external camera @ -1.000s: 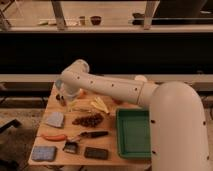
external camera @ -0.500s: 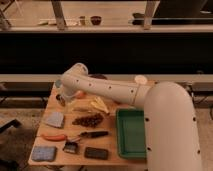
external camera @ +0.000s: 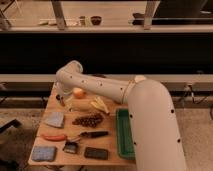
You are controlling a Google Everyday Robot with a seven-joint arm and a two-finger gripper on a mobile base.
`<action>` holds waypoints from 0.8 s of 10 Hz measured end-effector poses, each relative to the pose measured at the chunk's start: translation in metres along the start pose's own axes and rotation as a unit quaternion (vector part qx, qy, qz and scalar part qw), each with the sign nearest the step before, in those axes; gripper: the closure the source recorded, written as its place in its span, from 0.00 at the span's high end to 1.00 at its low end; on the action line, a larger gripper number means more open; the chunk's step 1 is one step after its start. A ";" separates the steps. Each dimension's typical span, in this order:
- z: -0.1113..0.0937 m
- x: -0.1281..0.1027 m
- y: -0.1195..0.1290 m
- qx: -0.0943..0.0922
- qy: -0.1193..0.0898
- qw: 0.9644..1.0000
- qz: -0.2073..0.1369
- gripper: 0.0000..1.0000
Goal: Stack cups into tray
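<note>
One white arm [external camera: 102, 88] is stretched across the back of the wooden tabletop [external camera: 111, 146]. Its tool [external camera: 61, 98] is held low by the far left corner, just beside an orange fruit [external camera: 79, 93]. Whether the tool is open or closed cannot be told. The green tray [external camera: 124, 134] is set along the right edge, partly hidden by the robot's body. A grey cloth [external camera: 54, 119], a red thing [external camera: 52, 136] and a blue sponge [external camera: 44, 153] are lined up near the left edge. A thin strip of bare wood is left beside the tray.
</note>
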 end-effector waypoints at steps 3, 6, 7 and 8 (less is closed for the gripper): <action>0.032 0.008 0.000 -0.023 0.000 1.000 -0.015 0.80; 0.046 0.019 -0.002 -0.017 -0.021 1.000 -0.009 0.80; 0.048 0.020 -0.006 -0.010 -0.027 1.000 -0.010 0.80; 0.049 0.020 -0.009 -0.004 -0.030 0.999 -0.010 0.79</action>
